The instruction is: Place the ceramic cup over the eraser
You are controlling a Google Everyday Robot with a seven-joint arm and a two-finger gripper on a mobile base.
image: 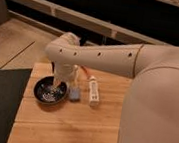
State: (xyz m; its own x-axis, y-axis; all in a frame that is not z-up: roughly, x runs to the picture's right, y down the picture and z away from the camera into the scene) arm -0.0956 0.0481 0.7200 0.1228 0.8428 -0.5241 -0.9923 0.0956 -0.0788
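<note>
Arm is reaching over the table (74, 129), with the tool (60, 80) hanging at the far rim of the black bowl (48, 94), just left of the blue-grey pad (74, 93); cannot tell whether it is gripping anything. Neither the ceramic cup nor the eraser is showing, both probably hiding under the wrist. Risk: the cup may be coming down off-centre, tipping the eraser or clipping the bowl rim.

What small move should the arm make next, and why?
Probably lift the gripper slightly. It hangs over the far rim of the black bowl, beside the blue-grey pad, and neither cup nor eraser is in sight, perhaps behind the arm.
</note>
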